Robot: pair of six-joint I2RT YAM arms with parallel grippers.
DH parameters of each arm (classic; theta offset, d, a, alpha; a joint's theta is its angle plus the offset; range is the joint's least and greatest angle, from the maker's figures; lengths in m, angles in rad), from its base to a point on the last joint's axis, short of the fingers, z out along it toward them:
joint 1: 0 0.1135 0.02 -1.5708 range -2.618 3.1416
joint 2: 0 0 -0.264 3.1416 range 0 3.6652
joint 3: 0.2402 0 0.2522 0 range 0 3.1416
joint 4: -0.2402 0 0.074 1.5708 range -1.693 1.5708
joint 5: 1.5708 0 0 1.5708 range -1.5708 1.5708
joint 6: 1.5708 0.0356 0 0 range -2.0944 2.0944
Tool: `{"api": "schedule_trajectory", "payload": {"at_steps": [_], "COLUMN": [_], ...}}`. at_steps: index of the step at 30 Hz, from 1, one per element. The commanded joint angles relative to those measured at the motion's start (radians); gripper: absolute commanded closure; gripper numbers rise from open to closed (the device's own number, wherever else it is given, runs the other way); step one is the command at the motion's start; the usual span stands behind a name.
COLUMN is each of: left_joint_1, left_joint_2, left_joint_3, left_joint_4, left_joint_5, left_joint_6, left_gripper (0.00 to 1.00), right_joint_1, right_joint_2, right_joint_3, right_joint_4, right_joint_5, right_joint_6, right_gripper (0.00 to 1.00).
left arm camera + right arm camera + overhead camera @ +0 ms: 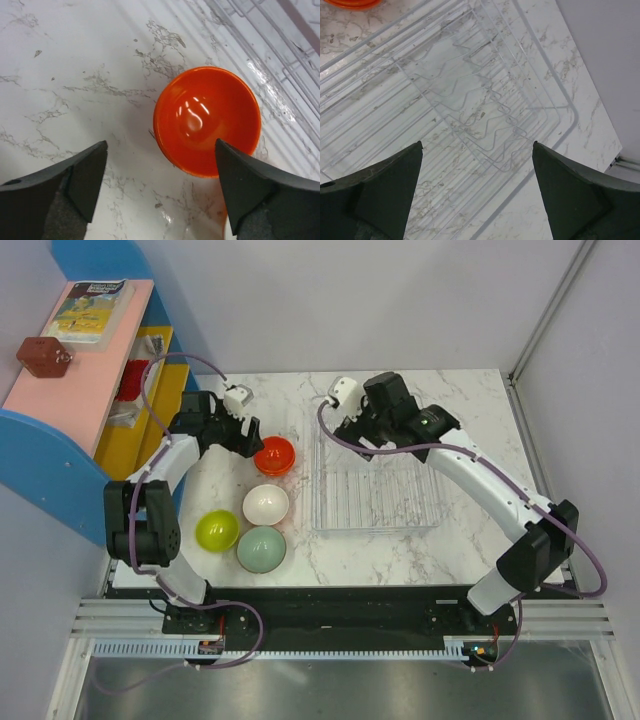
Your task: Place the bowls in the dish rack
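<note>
Four bowls sit left of the dish rack [380, 490]: a red-orange bowl [274, 454], a bowl white inside with a red-orange rim [266, 505], a lime-yellow bowl [217, 530] and a pale grey-green bowl [261, 549]. The clear rack holds nothing. My left gripper [248, 438] is open and empty, just above and left of the red-orange bowl [207, 120], which lies ahead between its fingers, nearer the right one. My right gripper [355, 428] is open and empty above the rack's ribbed floor [470, 100]. The rack's edge shows in the left wrist view [280, 55].
A blue-pink-yellow shelf unit [80, 400] stands at the far left with a book [90, 308] and a brown object [43, 356] on top. Walls close the back and right. The marble table [470, 400] ends near the arm bases.
</note>
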Motion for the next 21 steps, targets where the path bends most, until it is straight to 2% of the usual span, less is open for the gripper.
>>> {"api": "schedule_trajectory", "payload": {"at_steps": [1, 9, 21], "left_joint_1": [-0.038, -0.061, -0.068], "left_joint_2": [0.087, 0.093, 0.064], "left_joint_3": [0.085, 0.076, 0.059], "left_joint_4": [0.041, 0.052, 0.054], "left_joint_5": [-0.131, -0.199, -0.211], "left_joint_6": [-0.071, -0.098, -0.088], "left_gripper": [0.13, 0.22, 0.23], "right_joint_1": [-0.028, -0.031, -0.036], "right_joint_2": [-0.077, -0.103, -0.106], "right_joint_3": [-0.012, -0.014, 0.003], "right_joint_4": [0.051, 0.053, 0.054], "right_joint_5": [-0.029, -0.051, -0.084], "right_joint_6": [0.047, 0.063, 0.084], "right_gripper": [0.02, 0.02, 0.02]}}
